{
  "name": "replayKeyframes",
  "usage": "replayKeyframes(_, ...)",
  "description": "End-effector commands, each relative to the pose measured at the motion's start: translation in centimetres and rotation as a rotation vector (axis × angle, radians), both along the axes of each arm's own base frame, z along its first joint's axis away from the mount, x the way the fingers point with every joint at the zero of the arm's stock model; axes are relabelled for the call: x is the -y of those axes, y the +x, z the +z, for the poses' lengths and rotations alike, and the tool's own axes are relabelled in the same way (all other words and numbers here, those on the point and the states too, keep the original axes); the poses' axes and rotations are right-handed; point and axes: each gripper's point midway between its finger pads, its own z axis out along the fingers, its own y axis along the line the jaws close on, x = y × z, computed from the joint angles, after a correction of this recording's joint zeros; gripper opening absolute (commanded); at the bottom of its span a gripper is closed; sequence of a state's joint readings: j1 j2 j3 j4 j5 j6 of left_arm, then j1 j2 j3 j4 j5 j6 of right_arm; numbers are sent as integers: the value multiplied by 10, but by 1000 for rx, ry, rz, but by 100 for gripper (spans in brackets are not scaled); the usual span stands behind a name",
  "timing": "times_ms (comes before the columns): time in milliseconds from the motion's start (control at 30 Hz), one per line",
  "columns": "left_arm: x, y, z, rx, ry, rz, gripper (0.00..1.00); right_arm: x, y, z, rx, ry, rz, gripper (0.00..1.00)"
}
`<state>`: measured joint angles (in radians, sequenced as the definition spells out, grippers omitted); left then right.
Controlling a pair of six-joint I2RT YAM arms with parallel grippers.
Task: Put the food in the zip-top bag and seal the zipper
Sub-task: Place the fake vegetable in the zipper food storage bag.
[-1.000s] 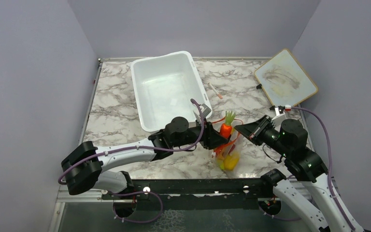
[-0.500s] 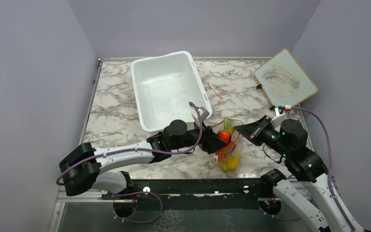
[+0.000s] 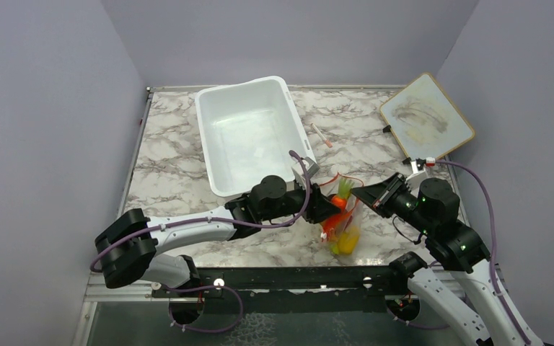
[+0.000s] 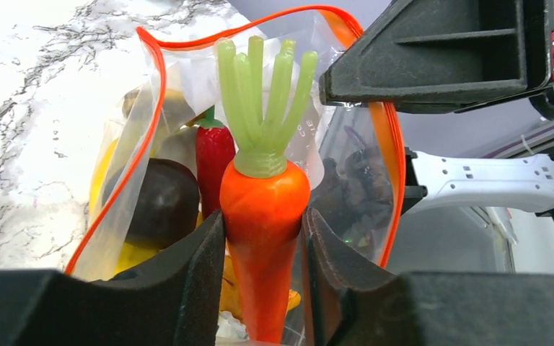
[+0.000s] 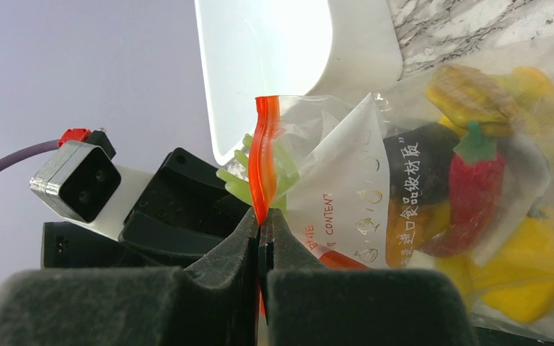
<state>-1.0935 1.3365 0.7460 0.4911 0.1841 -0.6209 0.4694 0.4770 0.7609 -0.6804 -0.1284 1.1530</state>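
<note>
The carrot point(image 4: 263, 205) is clasped by the left hand point(image 4: 261, 220) at the open mouth of the zip-top bag point(image 4: 332, 158), whose zipper point(image 5: 263, 162) is pinched by the clenched right hand point(image 5: 261, 232). Loading is judged unfinished; lowering and release are called for next.

Left arm point(image 3: 187, 232) and right arm point(image 3: 440, 205), at the black base rail point(image 3: 296, 277), are showing white link shells and black joint housings. A purple cable point(image 3: 485, 202) is trailing along each. Left gripper point(image 4: 263, 241) and right gripper point(image 5: 261, 241) are presenting matt black moulded fingers point(image 4: 180, 281).
</note>
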Motion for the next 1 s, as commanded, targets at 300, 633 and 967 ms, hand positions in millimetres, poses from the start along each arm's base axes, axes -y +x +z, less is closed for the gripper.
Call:
replayKeyframes(300,-14,3,-23,-119,239,63,34,-1,2,25,99,5,21,1)
replayKeyframes(633,2,10,-49,-188,299,77,38,-4,2,16,96,-16,44,1)
replayKeyframes(967,3,10,-4,-130,217,68,60,-2,6,14,90,-18,23,1)
